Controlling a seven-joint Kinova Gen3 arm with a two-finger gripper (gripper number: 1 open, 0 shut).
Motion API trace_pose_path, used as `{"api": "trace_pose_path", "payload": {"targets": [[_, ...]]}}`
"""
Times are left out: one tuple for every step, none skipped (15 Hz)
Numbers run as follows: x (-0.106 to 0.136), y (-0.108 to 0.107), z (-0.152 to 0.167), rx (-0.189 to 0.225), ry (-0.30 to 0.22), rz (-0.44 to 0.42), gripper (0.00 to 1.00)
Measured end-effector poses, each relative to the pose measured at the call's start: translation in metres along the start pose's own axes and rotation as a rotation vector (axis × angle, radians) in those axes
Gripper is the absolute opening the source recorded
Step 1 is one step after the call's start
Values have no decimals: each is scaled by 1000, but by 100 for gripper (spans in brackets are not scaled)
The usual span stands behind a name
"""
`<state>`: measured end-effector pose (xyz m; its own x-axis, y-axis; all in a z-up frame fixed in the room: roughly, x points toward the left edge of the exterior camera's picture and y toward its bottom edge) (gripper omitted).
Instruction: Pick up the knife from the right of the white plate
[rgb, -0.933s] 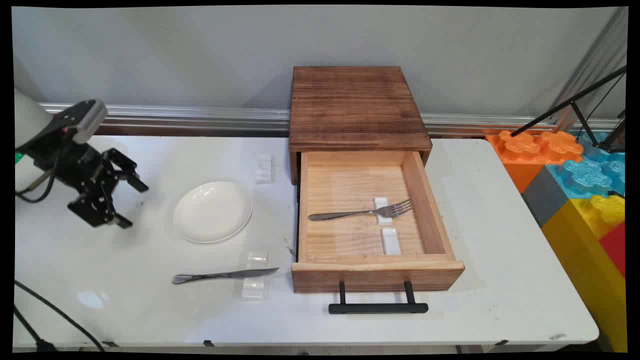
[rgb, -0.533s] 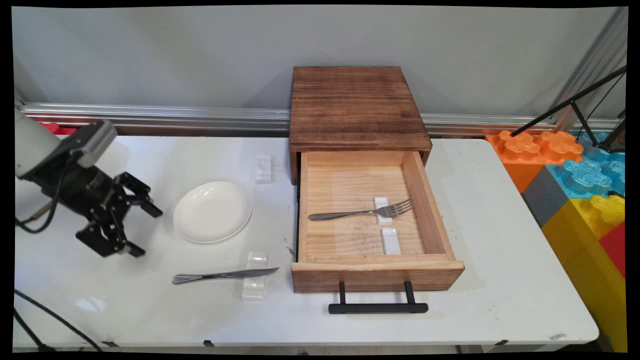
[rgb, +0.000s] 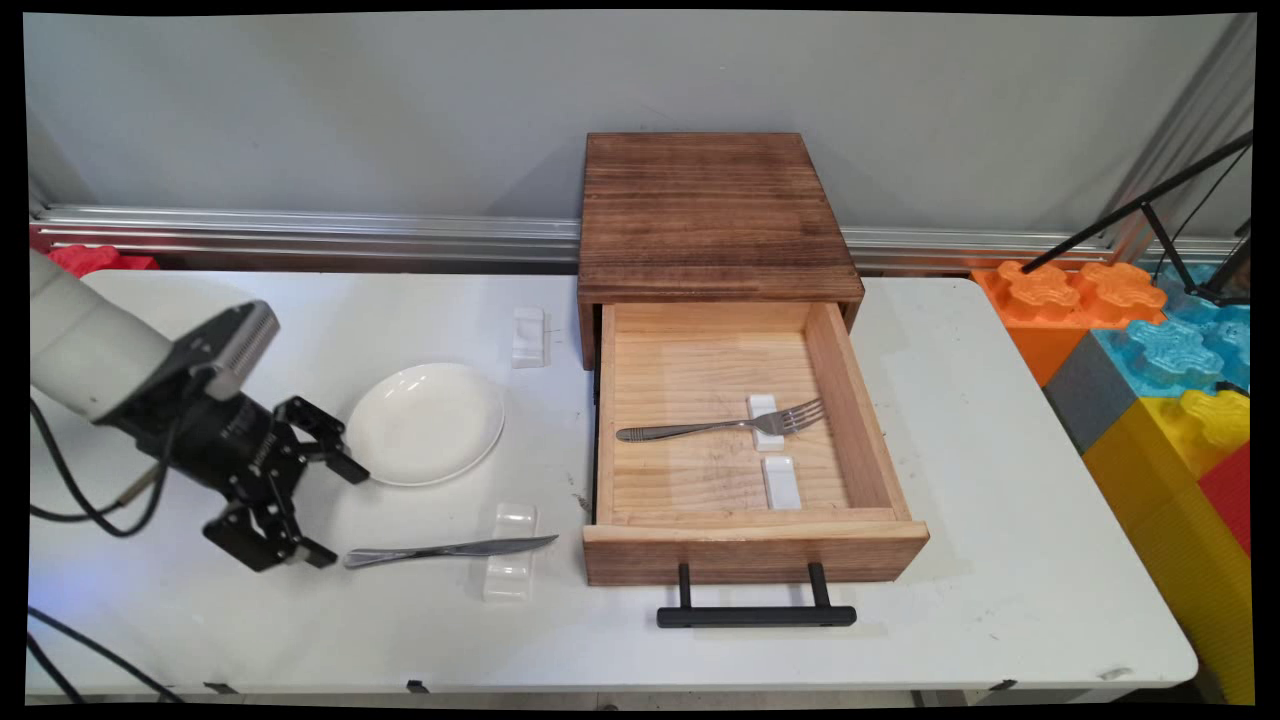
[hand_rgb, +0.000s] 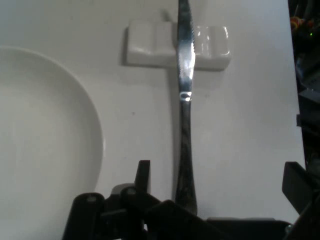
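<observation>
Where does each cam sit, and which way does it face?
Main view: fixed above the table's near side, looking down across the table to the wall; shows the arm's white link and open gripper at the left.
Hand view: on the hand, looking along the gripper down at the table; linkage and both fingers rise from the bottom edge.
Shared: knife on its white rest, and the white plate.

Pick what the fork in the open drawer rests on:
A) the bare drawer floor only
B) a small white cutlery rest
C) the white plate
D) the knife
B: the fork lies inside the drawer with its neck across a small white rest.
</observation>
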<state>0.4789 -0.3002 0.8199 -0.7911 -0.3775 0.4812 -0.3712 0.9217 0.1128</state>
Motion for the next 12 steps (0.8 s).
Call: {"api": "trace_pose_path", "payload": {"targets": [[0,1,6,-2,7,2,100],[0,2,10,-3,12,4,100],[-1,3,16,-4,19,8,100],[-1,4,23,-4,31,12,100],[-2,4,28,-4,38,15,100],[-2,4,33,-4,45,18,100],[-4,3,37,-2,49,21,100],[-5,3,42,0,53,24,100],[-6,2,46,2,58,27,100],[-7,1,50,2,62,29,100],[-8,1,54,2,67,32,100],[-9,0,57,0,72,33,100]]}}
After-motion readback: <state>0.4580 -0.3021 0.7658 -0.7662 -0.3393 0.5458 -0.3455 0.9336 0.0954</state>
